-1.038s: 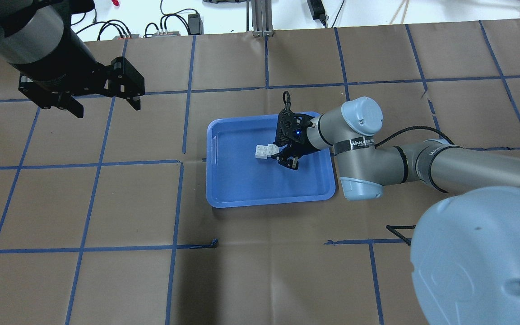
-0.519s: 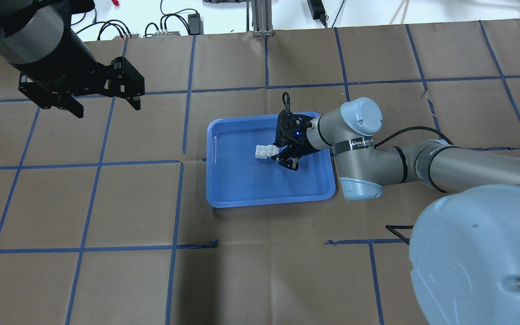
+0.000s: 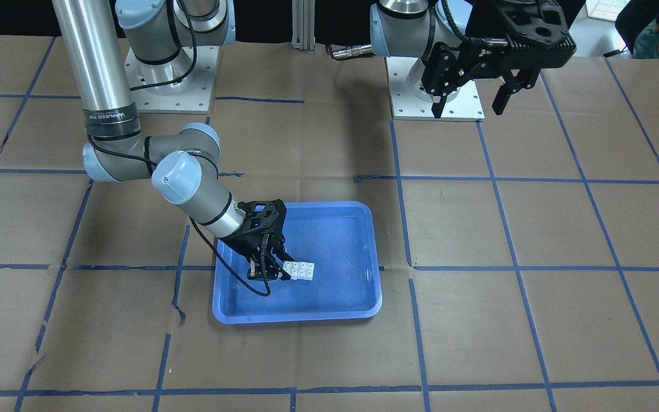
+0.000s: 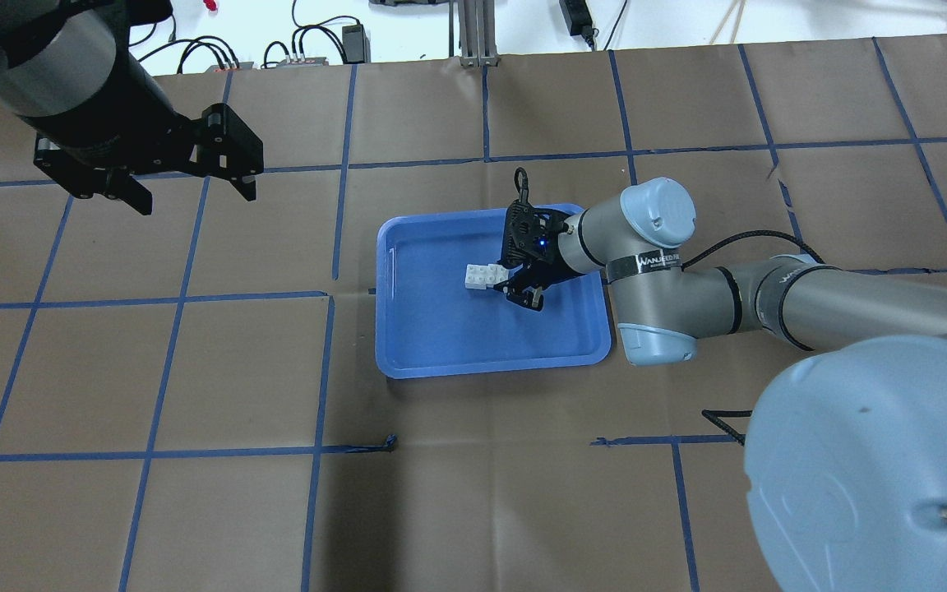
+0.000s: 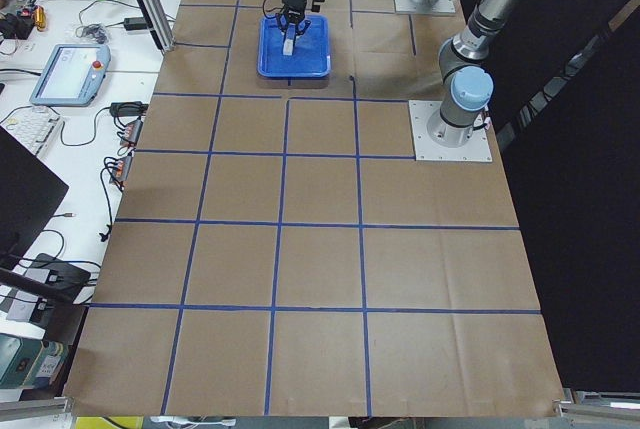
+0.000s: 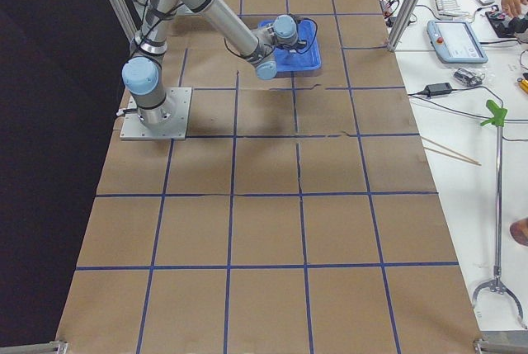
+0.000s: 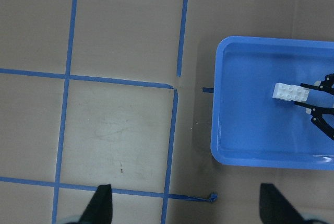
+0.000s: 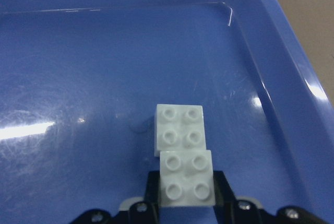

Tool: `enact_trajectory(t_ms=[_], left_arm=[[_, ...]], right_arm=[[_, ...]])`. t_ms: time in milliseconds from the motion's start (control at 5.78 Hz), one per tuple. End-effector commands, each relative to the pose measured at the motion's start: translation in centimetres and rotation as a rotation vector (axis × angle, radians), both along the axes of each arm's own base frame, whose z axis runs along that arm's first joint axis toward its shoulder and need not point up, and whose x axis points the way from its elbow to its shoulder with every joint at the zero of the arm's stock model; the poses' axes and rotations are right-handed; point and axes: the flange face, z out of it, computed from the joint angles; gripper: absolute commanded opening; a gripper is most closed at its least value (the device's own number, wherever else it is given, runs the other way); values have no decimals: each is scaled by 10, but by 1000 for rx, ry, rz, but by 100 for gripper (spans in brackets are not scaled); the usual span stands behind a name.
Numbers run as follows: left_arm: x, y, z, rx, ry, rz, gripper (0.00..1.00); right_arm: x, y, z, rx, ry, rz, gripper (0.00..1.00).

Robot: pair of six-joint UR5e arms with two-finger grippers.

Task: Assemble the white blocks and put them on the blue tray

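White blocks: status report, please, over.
Right gripper shut on white blocks, joined, inside blue tray. Left gripper open, far off. Nothing else in tray.

Only one marking can be read: white lettering, apparently "WANJEED", on the black band round the right arm, just behind the right end effector. The trailing characters are illegible.

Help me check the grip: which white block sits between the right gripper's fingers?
The near block, lowest in the right wrist view: the right gripper flanks it on both sides. The far block sticks out past the gripper.
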Motion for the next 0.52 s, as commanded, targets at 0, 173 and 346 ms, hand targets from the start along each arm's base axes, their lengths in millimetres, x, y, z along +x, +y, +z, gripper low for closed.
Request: enact_trajectory(t_ms=[0, 173, 346], left_arm=[[0, 0, 0, 0, 0, 0, 99], [0, 0, 0, 0, 0, 0, 99], [0, 0, 0, 0, 1, 0, 99]], right_arm=[[0, 0, 0, 2, -1, -3, 32], [0, 0, 0, 4, -1, -6, 33], [0, 0, 0, 3, -2, -6, 35]])
